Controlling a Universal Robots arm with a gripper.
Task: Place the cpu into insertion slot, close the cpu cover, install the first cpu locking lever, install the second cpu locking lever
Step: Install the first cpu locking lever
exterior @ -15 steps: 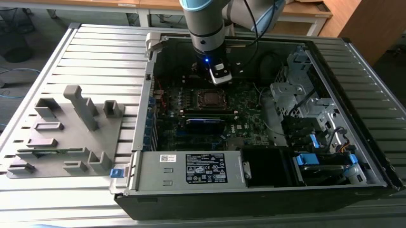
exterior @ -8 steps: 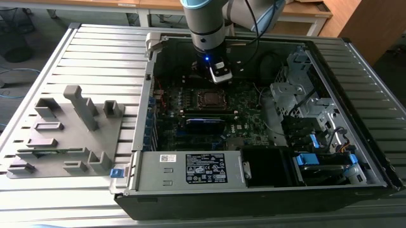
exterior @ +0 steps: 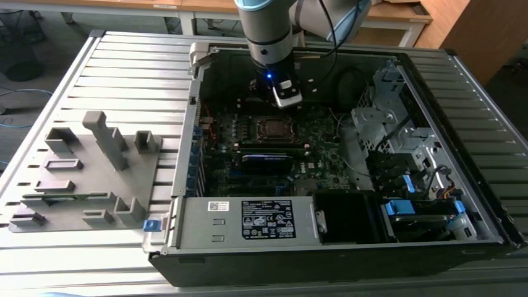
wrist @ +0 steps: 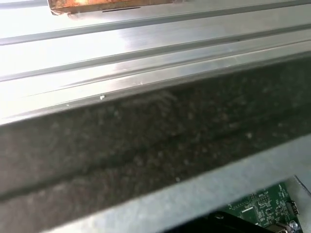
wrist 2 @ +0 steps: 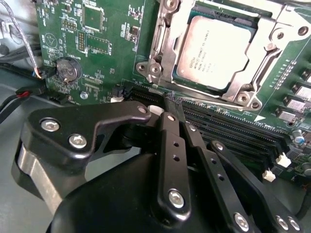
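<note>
Your claw (wrist 2: 172, 101), pinched closed on nothing, hovers over the memory slots (wrist 2: 233, 128); the cpu (wrist 2: 216, 51) sits in the insertion slot (wrist 2: 221, 8), with the cpu cover (wrist 2: 243, 91) framing it.

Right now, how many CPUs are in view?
1. The cpu lies on the motherboard, framed by the cover, just beyond the shut gripper. Any spare elsewhere in the case could be hidden.
</note>
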